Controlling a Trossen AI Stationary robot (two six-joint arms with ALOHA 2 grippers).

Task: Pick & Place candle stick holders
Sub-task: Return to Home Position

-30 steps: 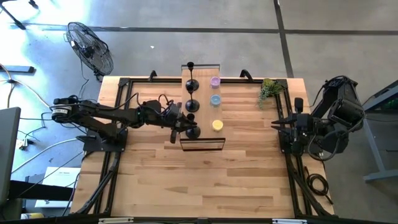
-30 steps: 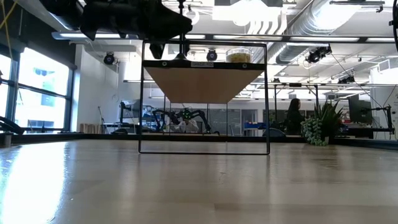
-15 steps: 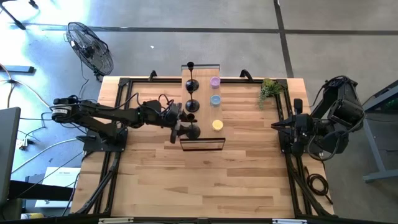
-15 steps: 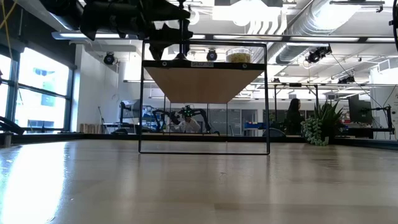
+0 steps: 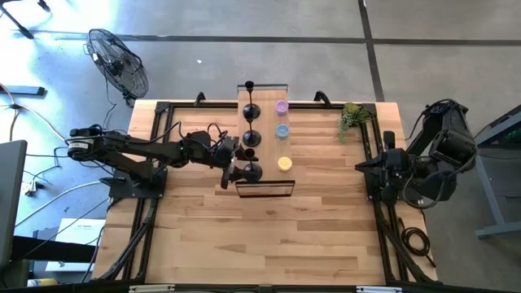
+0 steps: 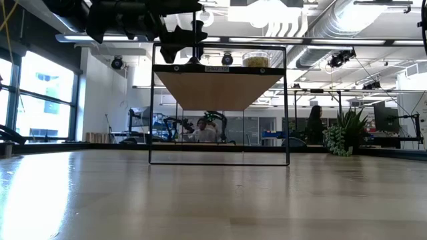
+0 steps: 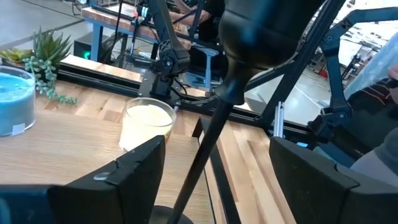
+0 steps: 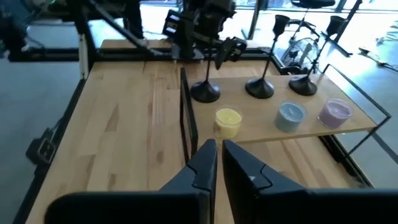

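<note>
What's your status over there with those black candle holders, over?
Left end effector open, astride front candle holder stem. Right end effector shut, at table right edge. Three candle holders on shelf, candles alongside.

Even, diffuse light is falling on the table (image 5: 244, 236) from above, leaving only faint, soft shadows. Glare is washing out the floor (image 5: 49, 49) at the far left. At table height, the left-hand windows (image 6: 40, 87) are throwing a pale sheen across the tabletop. The ceiling lights (image 6: 267, 10) are backlighting the left arm (image 6: 127, 17) and the shelf (image 6: 220, 90) into silhouette. In the right wrist view, daylight is burning out the room behind the candle stick holders (image 8: 260, 89).
</note>
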